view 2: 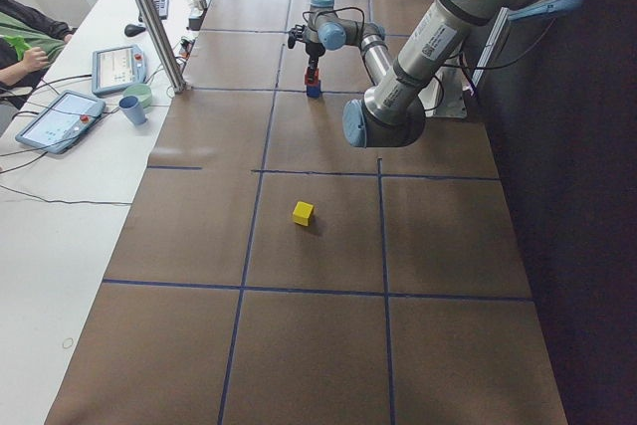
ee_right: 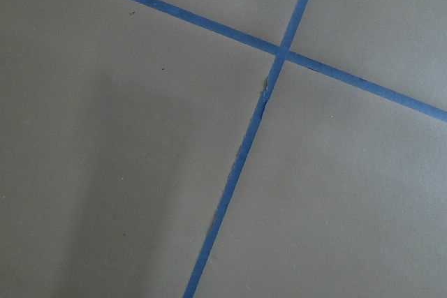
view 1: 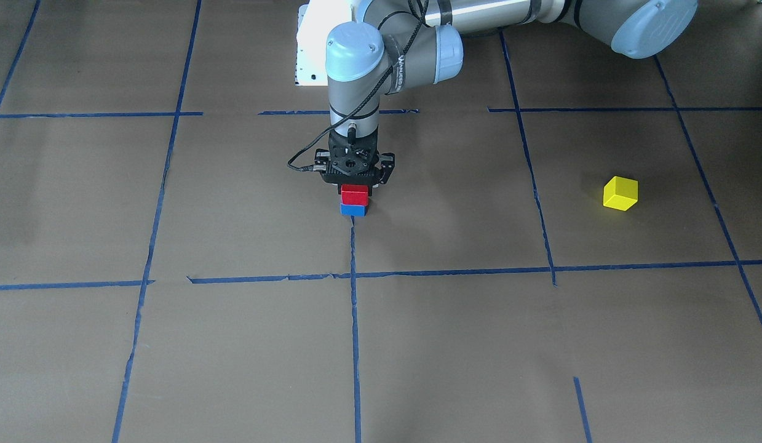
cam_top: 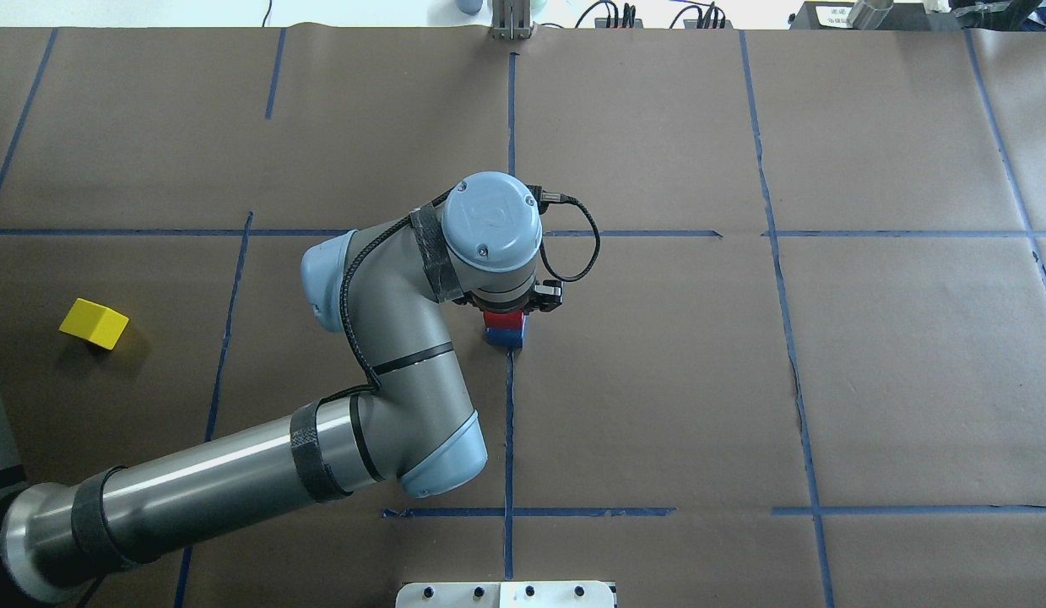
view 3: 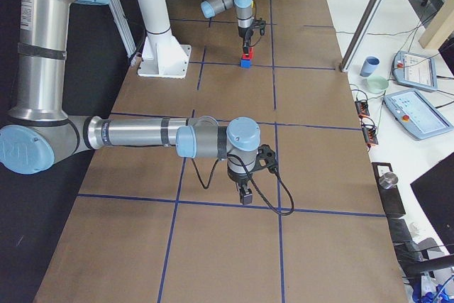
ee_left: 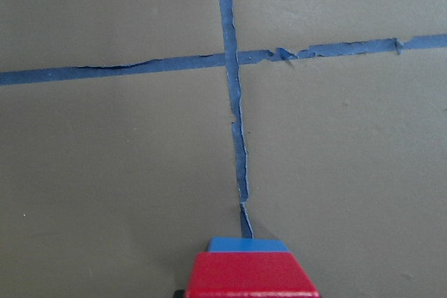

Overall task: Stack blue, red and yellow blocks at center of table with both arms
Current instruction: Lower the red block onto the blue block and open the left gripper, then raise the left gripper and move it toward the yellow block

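The red block (view 1: pixel 354 195) sits on the blue block (view 1: pixel 353 210) at the table's center, on a tape line. My left gripper (view 1: pixel 354 184) points straight down over the stack, its jaws on either side of the red block, and appears shut on it. The left wrist view shows the red block (ee_left: pixel 248 275) with the blue block's (ee_left: pixel 248 245) edge under it. The yellow block (view 1: pixel 620 193) lies alone on the table, far on my left side; it also shows in the overhead view (cam_top: pixel 94 323). My right gripper (view 3: pixel 245 196) hangs over bare table; I cannot tell whether it is open or shut.
Blue tape lines (cam_top: pixel 510 405) divide the brown table into squares. A white mounting plate (cam_top: pixel 506 594) sits at the robot's edge. Operator tablets (view 2: pixel 60 118) and a cup (view 2: pixel 129 107) lie on the side desk, off the work surface.
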Robot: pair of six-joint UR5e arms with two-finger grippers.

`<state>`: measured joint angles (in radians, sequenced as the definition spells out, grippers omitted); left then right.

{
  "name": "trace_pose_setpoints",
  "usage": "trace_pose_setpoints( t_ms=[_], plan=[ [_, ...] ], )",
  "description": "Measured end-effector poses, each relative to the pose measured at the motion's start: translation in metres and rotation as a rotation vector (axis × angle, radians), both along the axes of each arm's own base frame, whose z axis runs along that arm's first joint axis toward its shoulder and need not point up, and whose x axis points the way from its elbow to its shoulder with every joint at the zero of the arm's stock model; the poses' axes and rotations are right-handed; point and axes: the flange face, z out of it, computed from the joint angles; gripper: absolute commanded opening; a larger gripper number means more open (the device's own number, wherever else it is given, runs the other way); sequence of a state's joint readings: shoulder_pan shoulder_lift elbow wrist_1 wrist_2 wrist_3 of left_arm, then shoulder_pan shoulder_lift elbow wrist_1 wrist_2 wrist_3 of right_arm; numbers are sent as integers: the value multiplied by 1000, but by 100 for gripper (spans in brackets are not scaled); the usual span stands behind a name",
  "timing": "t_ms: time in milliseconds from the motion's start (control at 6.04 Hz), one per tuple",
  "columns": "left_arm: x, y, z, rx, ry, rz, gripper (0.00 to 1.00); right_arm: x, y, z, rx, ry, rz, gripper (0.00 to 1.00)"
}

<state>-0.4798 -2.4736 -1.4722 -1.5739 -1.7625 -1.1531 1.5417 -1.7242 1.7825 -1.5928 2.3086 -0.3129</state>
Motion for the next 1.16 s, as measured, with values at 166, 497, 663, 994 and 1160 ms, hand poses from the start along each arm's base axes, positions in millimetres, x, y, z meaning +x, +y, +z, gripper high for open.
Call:
trace_pose_setpoints(
  t_ms=[166, 497, 663, 994, 1160],
  plan=[
    [1, -1, 0, 0, -2, 1, 62, 0, 0, 0, -1, 0, 0, 100],
    [2, -1, 0, 3, -4, 5, 86, 0, 0, 0, 0, 0, 0, 100],
    [2, 0, 1, 7, -5, 9, 99, 0, 0, 0, -1, 0, 0, 100],
    [2, 0, 1, 12, -3, 13, 100, 0, 0, 0, -1, 0, 0, 100],
    [-6, -8, -3, 9, 10, 9, 100, 0, 0, 0, -1, 0, 0, 100]
  ],
)
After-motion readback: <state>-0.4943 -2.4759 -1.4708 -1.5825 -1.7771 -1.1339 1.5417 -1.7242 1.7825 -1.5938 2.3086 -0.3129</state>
